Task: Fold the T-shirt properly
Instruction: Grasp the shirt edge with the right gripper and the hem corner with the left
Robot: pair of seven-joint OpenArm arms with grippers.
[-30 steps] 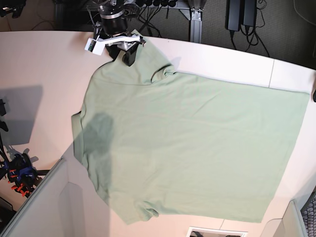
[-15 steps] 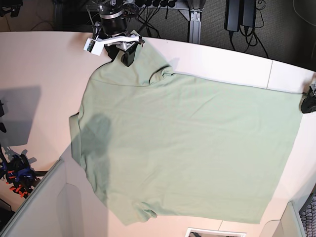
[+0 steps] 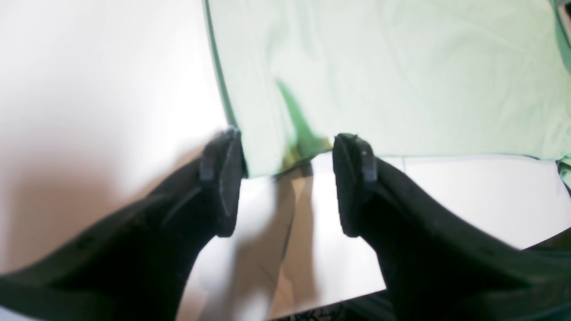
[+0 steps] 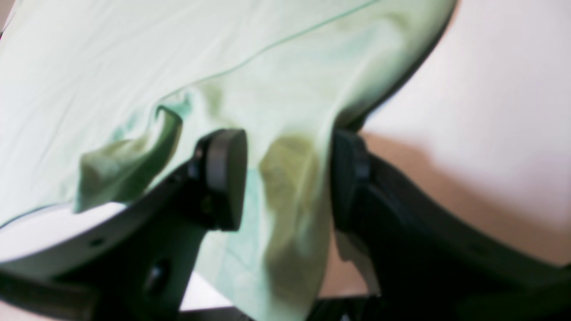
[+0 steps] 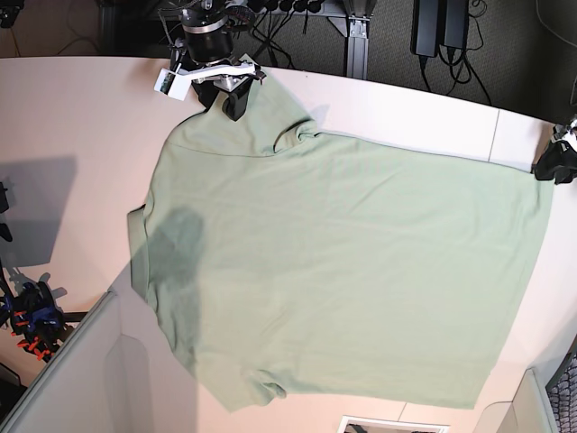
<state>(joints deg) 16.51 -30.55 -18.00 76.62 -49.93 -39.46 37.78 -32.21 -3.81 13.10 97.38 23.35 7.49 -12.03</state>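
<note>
The pale green T-shirt (image 5: 343,271) lies spread flat across the white table (image 5: 81,117), its hem to the right and its sleeves to the left. My right gripper (image 5: 233,99) stands open at the far sleeve. In the right wrist view a rumpled fold of that sleeve (image 4: 285,178) hangs between the black fingers (image 4: 223,178), which stand well apart around my right gripper (image 4: 287,156). My left gripper (image 5: 552,162) sits at the shirt's far right hem corner. In the left wrist view it (image 3: 290,147) is open, with the corner of the T-shirt (image 3: 379,67) lying between its fingertips.
A grey panel (image 5: 72,379) stands at the bottom left, with a blue and orange clamp (image 5: 32,316) beside it. A seam (image 5: 494,135) crosses the table near the right end. Cables and dark power bricks (image 5: 440,27) lie beyond the far edge.
My left gripper has come in from the right edge and moved up to the shirt's far hem corner. The shirt's right edge has shifted slightly left. The right gripper has stayed put.
</note>
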